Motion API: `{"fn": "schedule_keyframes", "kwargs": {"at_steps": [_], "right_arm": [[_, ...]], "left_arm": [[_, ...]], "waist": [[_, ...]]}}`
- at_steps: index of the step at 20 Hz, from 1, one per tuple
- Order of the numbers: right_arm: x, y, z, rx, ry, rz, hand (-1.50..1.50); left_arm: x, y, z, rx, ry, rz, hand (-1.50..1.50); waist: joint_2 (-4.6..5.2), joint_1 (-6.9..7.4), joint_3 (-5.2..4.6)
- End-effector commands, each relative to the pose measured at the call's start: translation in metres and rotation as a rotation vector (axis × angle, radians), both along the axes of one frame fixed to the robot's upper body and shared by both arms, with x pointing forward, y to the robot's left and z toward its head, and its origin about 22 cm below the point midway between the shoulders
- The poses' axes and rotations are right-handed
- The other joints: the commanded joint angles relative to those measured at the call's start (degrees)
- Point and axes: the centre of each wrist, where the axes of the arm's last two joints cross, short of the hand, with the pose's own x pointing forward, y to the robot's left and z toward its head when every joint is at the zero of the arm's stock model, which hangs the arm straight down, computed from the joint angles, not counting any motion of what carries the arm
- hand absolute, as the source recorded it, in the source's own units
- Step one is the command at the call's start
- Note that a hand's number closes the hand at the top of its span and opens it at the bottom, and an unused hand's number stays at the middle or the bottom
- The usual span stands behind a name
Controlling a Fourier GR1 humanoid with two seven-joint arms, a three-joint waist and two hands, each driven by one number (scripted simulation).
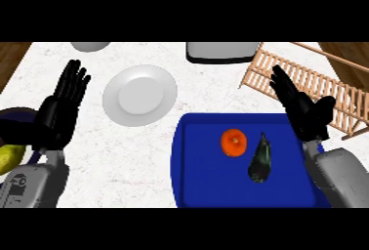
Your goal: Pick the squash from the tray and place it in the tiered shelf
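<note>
On the blue tray (202, 190), the dark green squash (260, 158) lies lengthwise, just right of an orange fruit (234, 142). Right hand (306, 114) sits over the tray's upper right corner, fingers straight and extended, holding nothing. Beyond that corner stands the wooden tiered shelf (317, 83). Left of the tray, a white plate (140, 95) rests on the counter. Farther left, left hand (59, 112) shows fingers straight, likewise empty.

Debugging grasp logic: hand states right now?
Left hand: open, holding nothing.
Right hand: open, holding nothing, above the blue tray.
</note>
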Motion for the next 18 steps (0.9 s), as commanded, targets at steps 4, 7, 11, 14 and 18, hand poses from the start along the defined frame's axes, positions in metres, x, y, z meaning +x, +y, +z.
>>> {"fn": "schedule_keyframes", "kwargs": {"at_steps": [4, 7, 11, 14, 18], "right_arm": [[0.018, -0.033, 0.013, 0.047, -0.018, 0.043, -1.50], [0.006, 0.008, -0.018, 0.670, 0.070, -0.080, -1.50], [-0.008, -0.091, -0.025, -0.360, -0.053, -0.345, 1.50], [-0.021, -0.056, -0.085, -0.160, -0.126, -0.542, -1.50], [-0.033, -0.069, -0.113, 0.037, -0.245, -0.552, -1.50]], "left_arm": [[0.002, -0.012, -0.030, 0.125, 0.098, -0.055, 0.00], [-0.006, -0.013, -0.039, 0.116, 0.134, -0.025, 0.00], [-0.009, -0.020, -0.045, 0.168, 0.163, -0.058, 0.00], [-0.013, -0.040, -0.053, 0.173, 0.170, -0.071, 0.00], [-0.034, -0.035, -0.063, 0.162, 0.173, -0.099, 0.00]], "waist": [[0.78, 2.59, 0.92], [2.11, -0.01, 3.57], [1.40, 1.71, 0.69], [1.13, 2.65, 1.10], [0.83, 3.30, 1.08]]}}
